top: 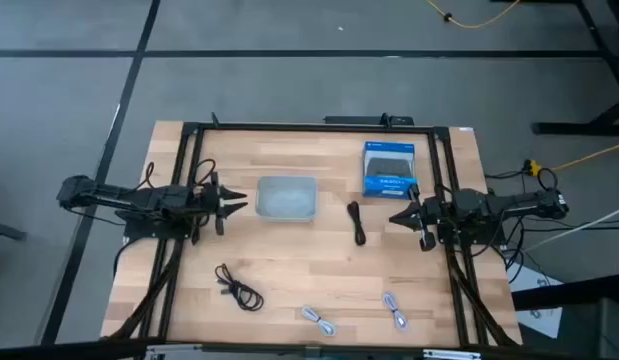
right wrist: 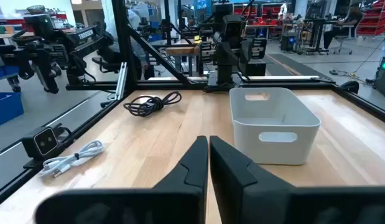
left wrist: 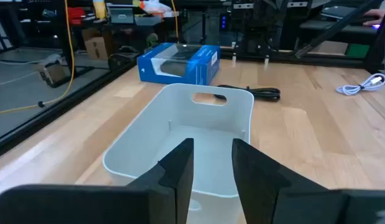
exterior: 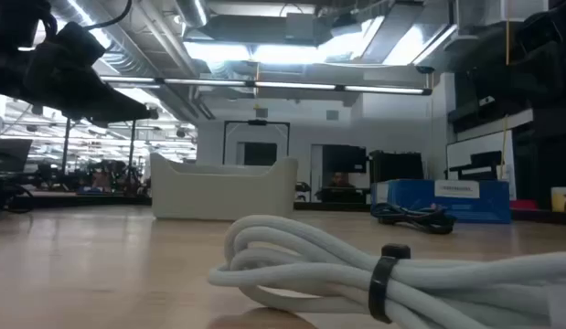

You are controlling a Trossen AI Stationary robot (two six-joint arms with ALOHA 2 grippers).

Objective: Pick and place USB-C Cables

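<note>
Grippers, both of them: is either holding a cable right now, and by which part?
Nothing is held. The left gripper is part open just left of the translucent grey rectangular tray; the right gripper is shut on nothing above bare wooden table.

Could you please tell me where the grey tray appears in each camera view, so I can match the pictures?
High view: the tray sits at table centre, just right of the left gripper.
Low view: the tray stands left of centre, behind the white cable.
Left wrist view: the tray fills the middle.
Right wrist view: the tray sits right of centre.
Shared landmark: the blue box, beside the tray.
</note>
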